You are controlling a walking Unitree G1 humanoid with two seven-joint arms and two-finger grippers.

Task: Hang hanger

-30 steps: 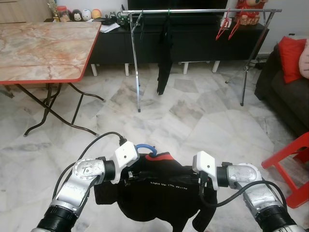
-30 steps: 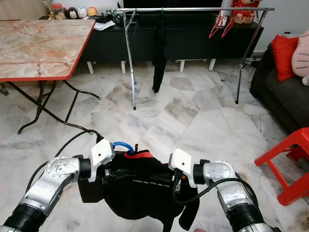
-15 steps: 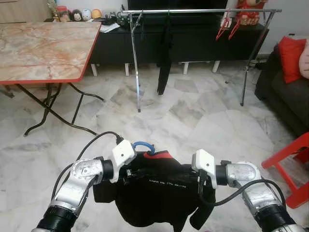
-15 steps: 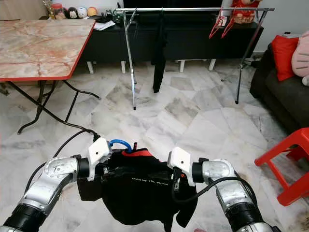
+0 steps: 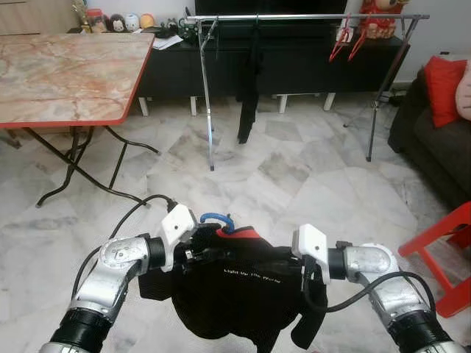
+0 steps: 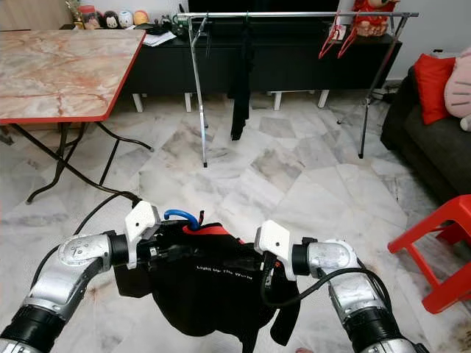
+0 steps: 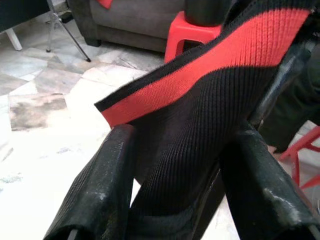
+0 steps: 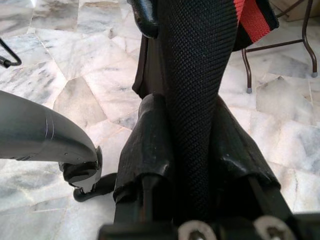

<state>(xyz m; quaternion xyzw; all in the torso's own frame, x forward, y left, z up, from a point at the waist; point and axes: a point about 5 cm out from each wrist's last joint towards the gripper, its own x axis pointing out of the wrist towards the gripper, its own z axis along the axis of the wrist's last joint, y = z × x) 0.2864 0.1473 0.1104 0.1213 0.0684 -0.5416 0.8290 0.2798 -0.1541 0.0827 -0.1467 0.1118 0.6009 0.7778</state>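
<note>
A black shirt with a red collar hangs on a hanger whose blue hook sticks up above the collar. I hold it low in front of me, spread between both grippers. My left gripper is shut on the shirt's shoulder by the red collar band. My right gripper is shut on the other shoulder, with black fabric pinched between its fingers. Far across the floor stands a metal clothes rack, with a black garment hanging from it and red hangers near its right end.
A folding table with a marble top and red edge stands at the left, its legs reaching onto the floor. A dark sofa with a red cushion and a red stool are at the right. A black cabinet runs behind the rack.
My left gripper has shifted left and slightly up, taking the blue hook and that shoulder of the shirt with it. The right arm has barely moved.
</note>
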